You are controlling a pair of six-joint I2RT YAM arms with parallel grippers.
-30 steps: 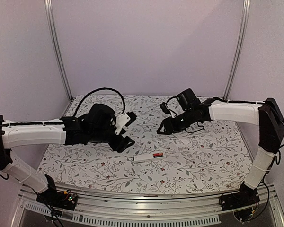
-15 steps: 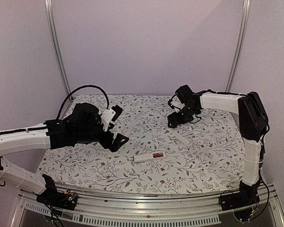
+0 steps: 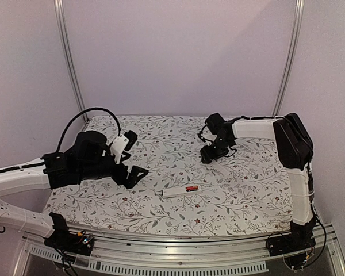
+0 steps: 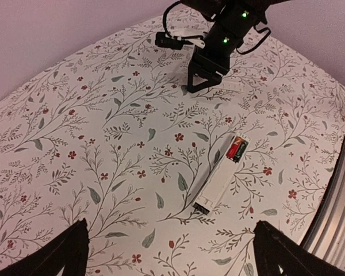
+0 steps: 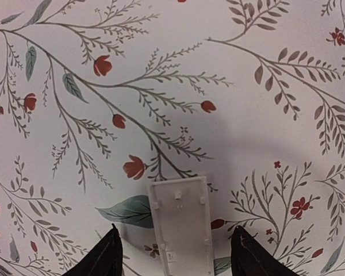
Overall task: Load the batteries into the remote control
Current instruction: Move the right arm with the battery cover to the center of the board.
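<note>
The left gripper (image 3: pixel 134 156) is wide open and holds nothing. It hangs above the left part of the table, with its two black fingers far from each other. The right gripper (image 5: pixel 175 253) is open too. Its black fingertips (image 5: pixel 108 256) stand one on each side of a thin white plastic cover strip (image 5: pixel 180 218), with a gap on both sides, so they do not touch it. The strip lies flat on the far right part of the table.

The table (image 3: pixel 247 195) is covered with a white cloth printed with grey-green leaves, thin branches and small red flowers. Behind it stand plain pale lilac walls (image 3: pixel 178 57) with metal posts (image 3: pixel 71 63) in the far corners. A metal rail (image 3: pixel 161 247) runs along the near edge.

The long, slim white plastic remote control (image 3: pixel 175 192) lies flat near the middle of the table, a little toward the near edge and apart from both grippers. Its compartment at the right end is uncovered, and the small black and red cylinder batteries (image 3: pixel 191 188) sit inside it.

The top view gives the batteries only as a red and black spot. The left wrist view shows also a little green on them, and a small black square at the other end of the remote control. Only the right wrist view shows the small clips and ribs on the strip.
</note>
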